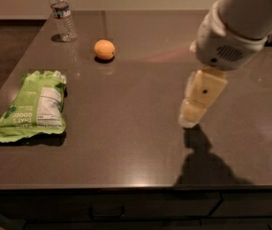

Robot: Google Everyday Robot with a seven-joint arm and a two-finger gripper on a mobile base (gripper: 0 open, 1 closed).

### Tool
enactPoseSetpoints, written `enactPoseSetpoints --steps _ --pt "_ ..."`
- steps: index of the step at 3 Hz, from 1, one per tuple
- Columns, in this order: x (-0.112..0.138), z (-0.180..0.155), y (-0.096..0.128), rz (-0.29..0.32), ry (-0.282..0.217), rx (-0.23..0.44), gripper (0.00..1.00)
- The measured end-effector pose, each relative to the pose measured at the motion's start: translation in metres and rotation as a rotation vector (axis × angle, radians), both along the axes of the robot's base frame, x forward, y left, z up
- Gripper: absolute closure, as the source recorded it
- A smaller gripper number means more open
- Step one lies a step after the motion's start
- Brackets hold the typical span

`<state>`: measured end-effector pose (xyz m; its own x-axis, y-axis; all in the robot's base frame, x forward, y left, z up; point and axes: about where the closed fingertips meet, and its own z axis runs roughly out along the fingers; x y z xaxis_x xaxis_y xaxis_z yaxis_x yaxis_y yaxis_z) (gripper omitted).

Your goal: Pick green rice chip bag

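The green rice chip bag (33, 105) lies flat at the left edge of the dark table (126, 143), its white label panel facing up. My gripper (191, 114) hangs from the white arm at the right of the view, above the table's middle right. It is far to the right of the bag and touches nothing.
An orange fruit (104, 49) sits behind the bag toward the table's middle. A clear water bottle (62, 14) stands at the back left corner. The table's front edge runs along the bottom of the view, with drawers below it.
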<state>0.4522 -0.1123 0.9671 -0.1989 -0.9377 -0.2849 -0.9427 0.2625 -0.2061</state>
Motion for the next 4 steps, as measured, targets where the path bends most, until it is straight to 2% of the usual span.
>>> enactPoseSetpoints --steps 1,3,4 --pt "-0.004 -0.012 0.055 -0.052 0.027 0.032 0.00" --pt "-0.022 -0.025 0.141 -0.155 0.078 0.095 0.00" --pt "-0.025 -0.026 0.184 -0.198 0.086 0.122 0.00"
